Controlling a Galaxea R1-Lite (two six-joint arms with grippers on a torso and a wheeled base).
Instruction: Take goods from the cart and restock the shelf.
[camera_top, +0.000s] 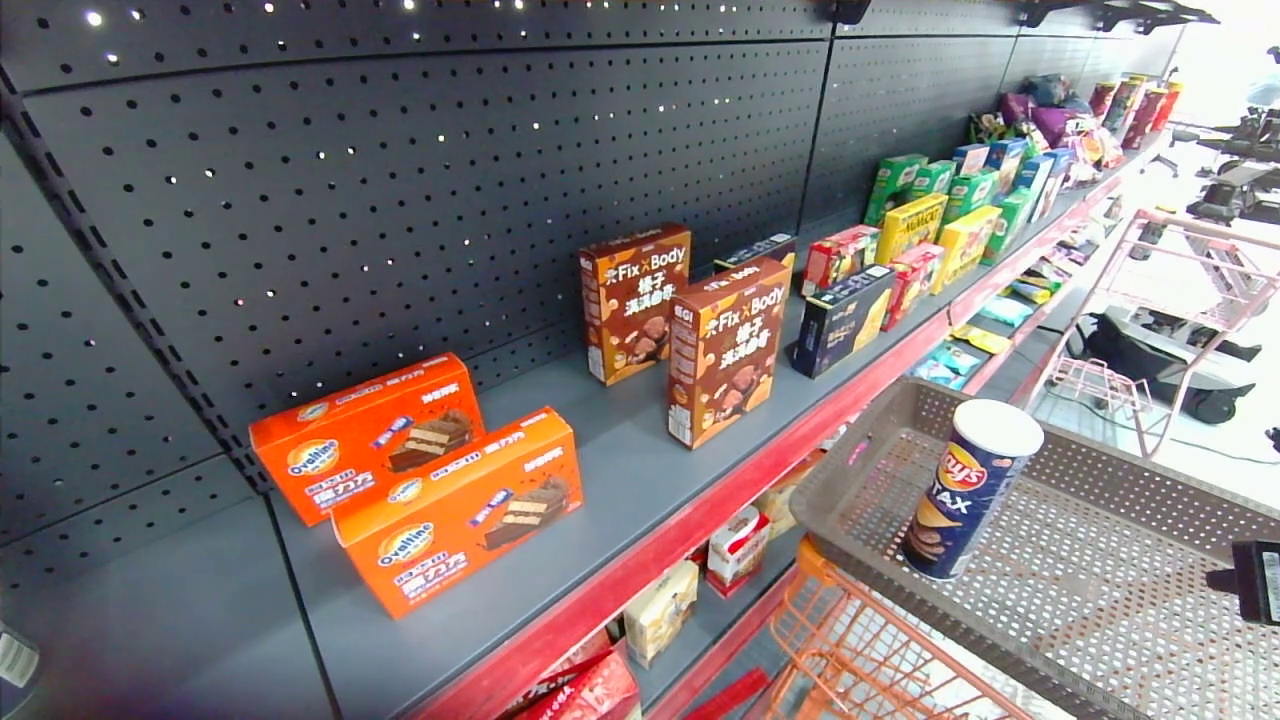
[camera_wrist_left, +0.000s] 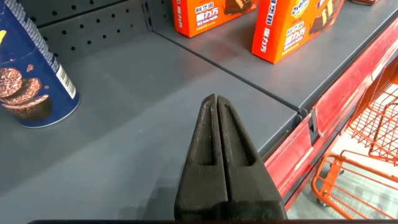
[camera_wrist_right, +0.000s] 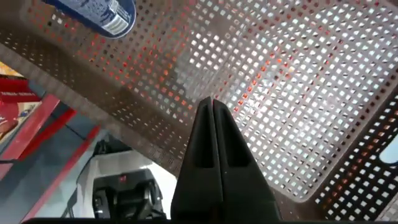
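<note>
Head view: one can (camera_top: 968, 490) stands upright in the cart basket (camera_top: 1100, 620), near right, not yet stocked; standing upright suits a side grasp. Left wrist view adds a second can (camera_wrist_left: 31, 74) on the shelf (camera_wrist_left: 155, 124), left of the orange boxes (camera_wrist_left: 292, 28), apparently already stocked. Left end effector (camera_wrist_left: 216, 99) hangs over bare shelf, fingers pressed together, empty. Right end effector (camera_wrist_right: 212, 102), likewise closed and empty, hangs above the cart basket floor near the can.

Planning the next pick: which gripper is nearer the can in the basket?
Right. The right gripper is over the basket that holds the can; the left gripper is over the shelf, near the orange boxes.
</note>
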